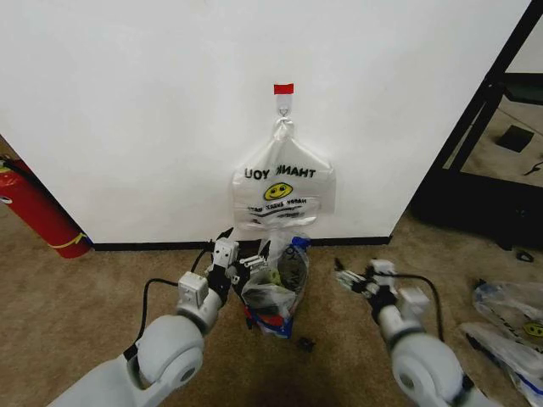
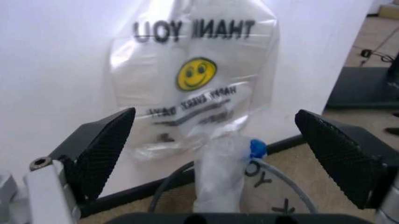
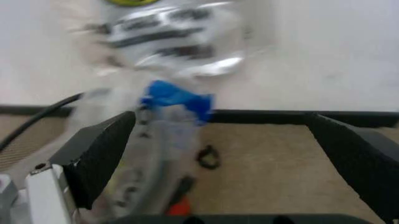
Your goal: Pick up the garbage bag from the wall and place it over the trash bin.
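Presently on the carpet, at the foot of the white wall:

- Garbage bag (image 1: 284, 270): thin translucent plastic with blue patches, bunched upright over the trash bin (image 1: 268, 322), between the two arms. Judged very light, limp and slippery; it would crumple and slide rather than hold its shape. The loose upper film near the blue patch (image 2: 257, 147) looked the best place to pinch, clear of the bin's rim.
- Second smiley bag (image 1: 283, 191): flat, printed "THANK YOU", hung from a hook (image 1: 283, 108) under a red tab, directly above the bin.
- Left gripper (image 1: 229, 254): just beside the bagged bin; fingers (image 2: 103, 151) spread wide, holding nothing. Contact with the plastic could not be told.
- Right gripper (image 1: 349, 278): low on the bin's other side, a little apart from it; fingers (image 3: 100, 156) likewise wide apart and empty.
- Fire extinguisher (image 1: 38, 212): against the wall, well apart.
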